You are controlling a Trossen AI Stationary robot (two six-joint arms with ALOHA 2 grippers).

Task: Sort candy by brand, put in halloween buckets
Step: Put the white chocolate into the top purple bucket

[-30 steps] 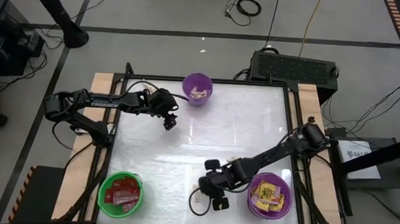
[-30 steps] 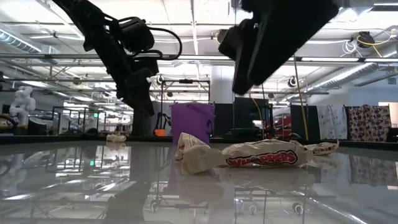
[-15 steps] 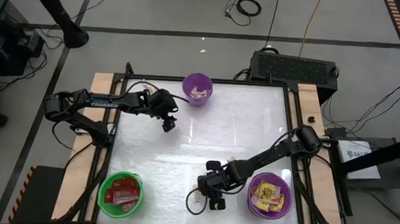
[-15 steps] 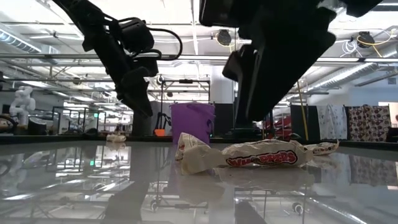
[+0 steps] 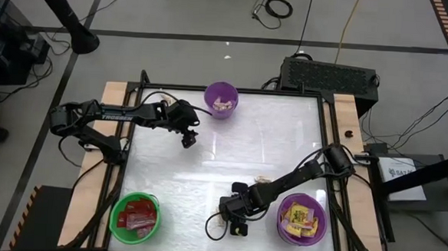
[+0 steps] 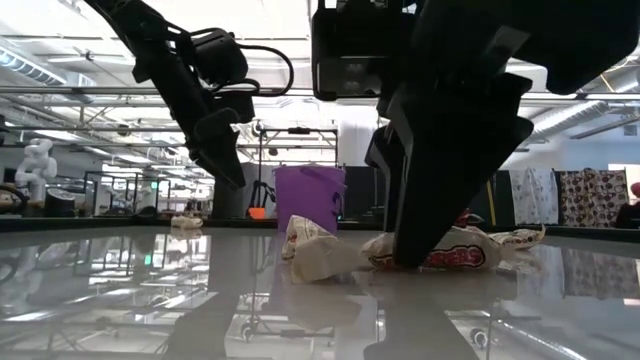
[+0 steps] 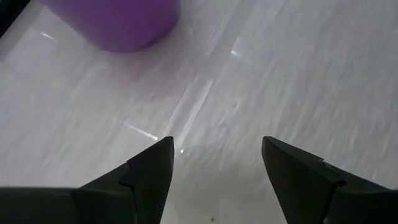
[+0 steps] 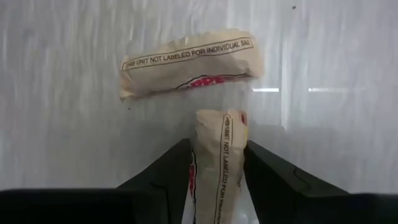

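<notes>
We count three buckets on the white table (image 5: 206, 171): one green bucket (image 5: 135, 215) at about 7 o'clock, with a heap of flat red packets (image 5: 137, 213) inside, one purple bucket (image 5: 303, 218) at about 5 o'clock holding yellow packets (image 5: 300, 215), and a second purple bucket (image 5: 221, 99) at 12 o'clock with some pale pieces (image 5: 223, 104) in it. How many sweets lie in each bucket we cannot count from above, because they overlap. Loose on the table we can find four tan twisted-wrapper candies: two under the right wrist camera, one small pale piece (image 5: 263, 178) a little toward 1 o'clock from the right gripper, and one behind the left arm near the far left corner. The right gripper (image 5: 231, 214) is down at about 6 o'clock, just beside the purple bucket with the yellow packets, and its fingers (image 8: 165, 177) are narrowly apart with one tan candy (image 8: 217, 155) standing between them; whether they already press on it we cannot tell. The other tan candy (image 8: 186, 62) lies crosswise just beyond the first one. In the low view a dark gripper finger covers part of one candy (image 6: 320, 250), but its red lettering still shows. The left gripper (image 5: 188, 137) hangs above the table at about 11 o'clock, near the far purple bucket, with its fingers (image 7: 146, 171) wide apart and nothing between them.
</notes>
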